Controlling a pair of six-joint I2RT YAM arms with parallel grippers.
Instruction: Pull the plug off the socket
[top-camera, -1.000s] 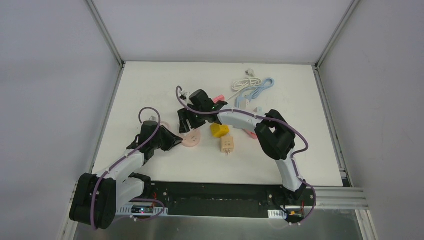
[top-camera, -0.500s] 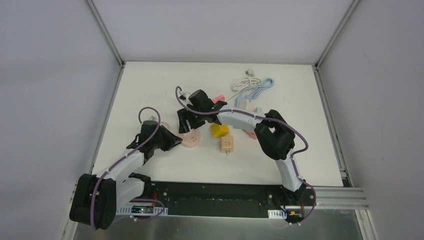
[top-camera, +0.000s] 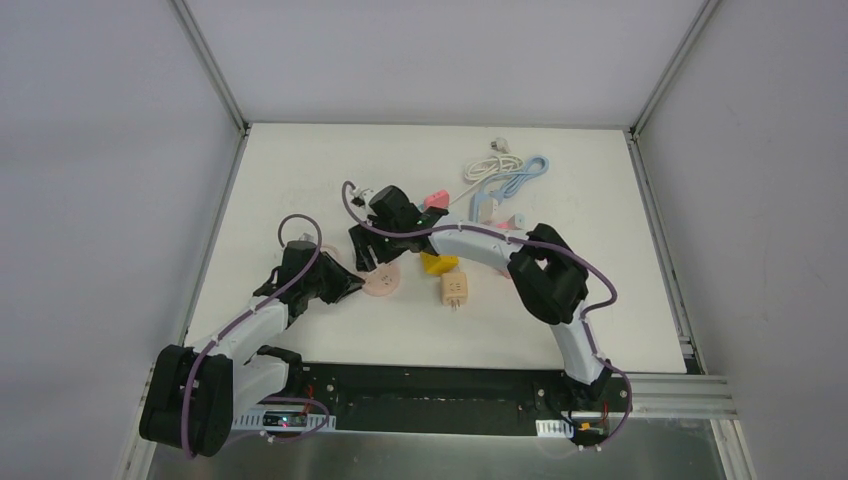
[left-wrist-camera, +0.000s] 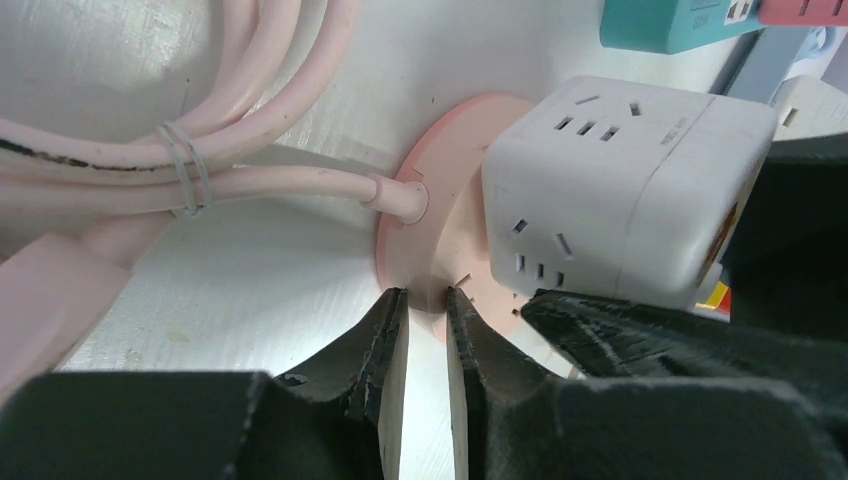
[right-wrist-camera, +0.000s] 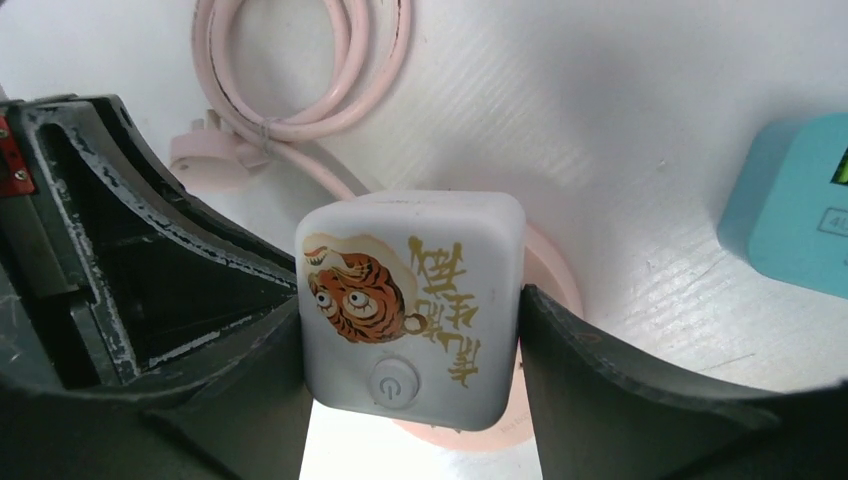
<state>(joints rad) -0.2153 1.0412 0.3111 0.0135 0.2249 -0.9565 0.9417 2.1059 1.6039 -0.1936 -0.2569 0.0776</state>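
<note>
A white cube plug (right-wrist-camera: 410, 300) with a tiger sticker and a power button stands over a round pink socket (left-wrist-camera: 440, 240). My right gripper (right-wrist-camera: 410, 305) is shut on the cube's two sides. In the left wrist view the cube (left-wrist-camera: 620, 190) sits tilted above the pink disc. My left gripper (left-wrist-camera: 428, 300) is pinched on the disc's near rim, fingers almost together. From above, the pink socket (top-camera: 383, 283) lies between the left gripper (top-camera: 350, 288) and the right gripper (top-camera: 368, 255), which hides the cube.
The socket's pink cable (right-wrist-camera: 300, 70) is coiled to the left. A teal power strip (right-wrist-camera: 800, 220) lies to the right. A yellow plug (top-camera: 437, 262) and a beige plug (top-camera: 456, 290) lie right of the socket. White and blue cables (top-camera: 505, 170) sit at the back.
My right gripper has shifted a little left and toward the front with the cube in it. The left arm has held still on the pink socket.
</note>
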